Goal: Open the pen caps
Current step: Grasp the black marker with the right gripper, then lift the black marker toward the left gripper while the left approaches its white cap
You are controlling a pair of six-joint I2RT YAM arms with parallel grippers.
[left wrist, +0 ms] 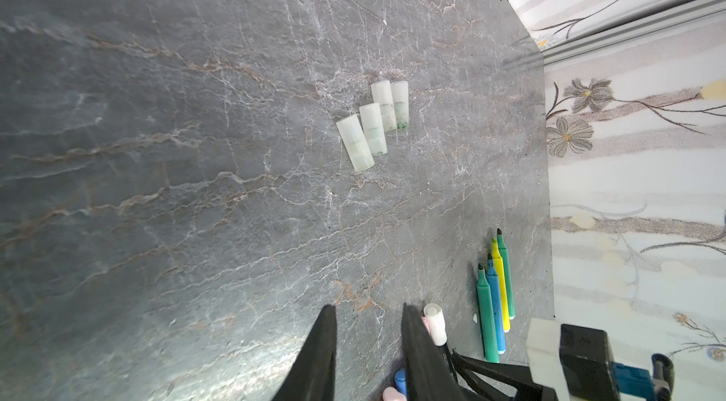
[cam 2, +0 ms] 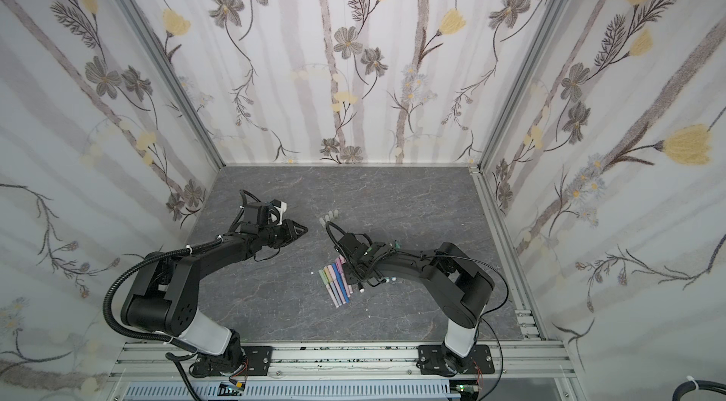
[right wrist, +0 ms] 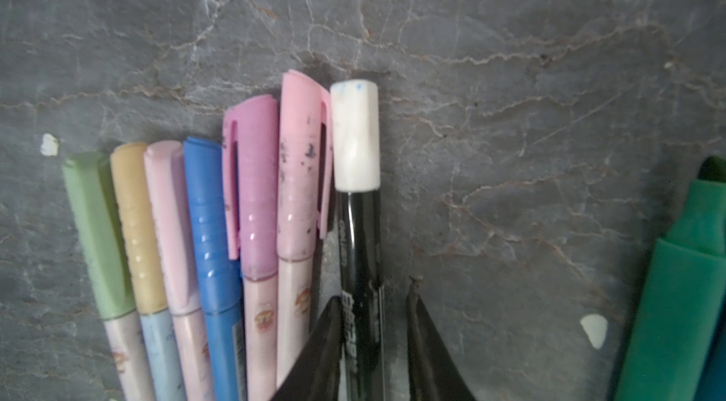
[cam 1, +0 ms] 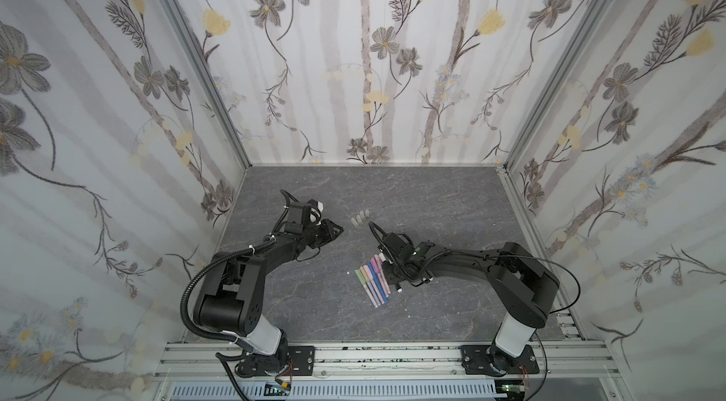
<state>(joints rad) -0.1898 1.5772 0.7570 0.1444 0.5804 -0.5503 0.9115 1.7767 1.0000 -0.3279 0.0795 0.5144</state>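
The right gripper [right wrist: 373, 293] sits low over the table [right wrist: 510, 65] with its jaws narrowed around the barrel of a black pen [right wrist: 359, 245], but it is not clamped. One finger meets the barrel's edge, while a strip of grey table shows between the barrel and the other finger. The pen lies flat with its white cap [right wrist: 355, 135] on, pointing away from the gripper. Just beside that cap, seemingly touching it, is the clip of a pink cap [right wrist: 300, 167], which ends a tight row of capped pastel pens [right wrist: 212, 222]. That closeness looks like the main hazard. The finger on that side could pinch or nudge the pink pen as the jaws shut, and a lift would then drag the row askew. A hold on the smooth barrel may also slip, or let the pen swivel, once the cap is pulled. The left gripper [left wrist: 369, 308] hangs partly open and empty, away from the white cap. It would have to reach in next to the pink clip and might catch both caps. Farther out, four translucent caps [left wrist: 371, 124] lie loose. Four uncapped markers [left wrist: 495, 300] rest near the right arm, where a sweeping move could scatter them.
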